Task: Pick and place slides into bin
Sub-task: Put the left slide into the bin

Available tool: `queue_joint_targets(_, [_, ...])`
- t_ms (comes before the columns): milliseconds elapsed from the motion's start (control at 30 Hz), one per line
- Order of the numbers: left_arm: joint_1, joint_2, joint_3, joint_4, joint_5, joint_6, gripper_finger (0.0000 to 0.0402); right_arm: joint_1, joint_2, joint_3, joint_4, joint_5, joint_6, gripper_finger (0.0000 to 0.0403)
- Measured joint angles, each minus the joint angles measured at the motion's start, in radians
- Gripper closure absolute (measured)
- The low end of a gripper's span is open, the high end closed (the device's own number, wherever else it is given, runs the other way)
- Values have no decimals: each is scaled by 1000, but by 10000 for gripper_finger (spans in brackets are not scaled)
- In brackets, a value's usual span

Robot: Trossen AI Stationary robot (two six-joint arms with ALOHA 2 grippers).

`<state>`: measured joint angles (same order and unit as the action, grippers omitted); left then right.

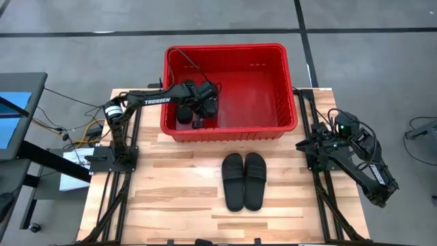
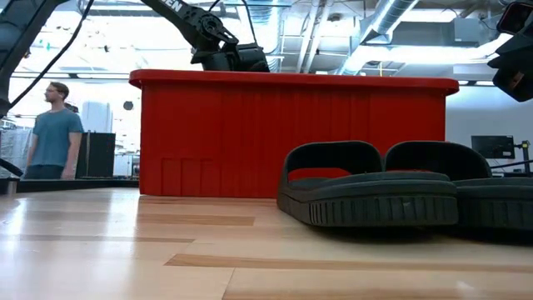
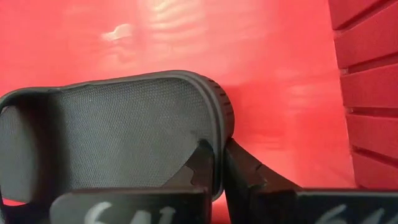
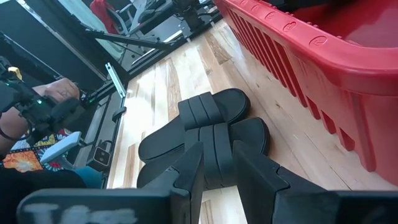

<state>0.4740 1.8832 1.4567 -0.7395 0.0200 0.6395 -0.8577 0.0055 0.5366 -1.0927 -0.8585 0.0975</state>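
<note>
The red bin (image 1: 290, 82) stands at the table's far middle. My left gripper (image 1: 196, 117) reaches down into the bin's left part and is shut on one black slide (image 1: 185, 113), which fills the left wrist view (image 3: 124, 137). Two more black slides (image 1: 244, 181) lie side by side, soles down, on the table in front of the bin. They also show in the low view (image 2: 375, 187) and the right wrist view (image 4: 205, 124). My right gripper (image 1: 305, 145) waits open at the table's right edge, clear of them (image 4: 217, 152). A fourth slide does not show. My left gripper pinches the slide's sole rim (image 3: 214, 134) near one rounded end, between its two fingers, one finger (image 3: 202, 165) on the textured flat face and one (image 3: 242, 165) outside. The fingers come from above, pointing down into the bin. Whether the slide touches the bin floor I cannot tell.
The bin's thick rim and slotted walls (image 2: 291, 133) stand tall between the table's front and my left gripper. Bare wood lies left and right of the two slides. A person (image 2: 54, 125) stands beyond the table's left. The arm stands flank both table edges.
</note>
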Motion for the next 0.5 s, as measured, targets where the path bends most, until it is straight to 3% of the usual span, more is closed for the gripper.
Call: queue_joint_targets(500, [0,0,-40,38,1,-3,401,0,0,0,0,0,0,326])
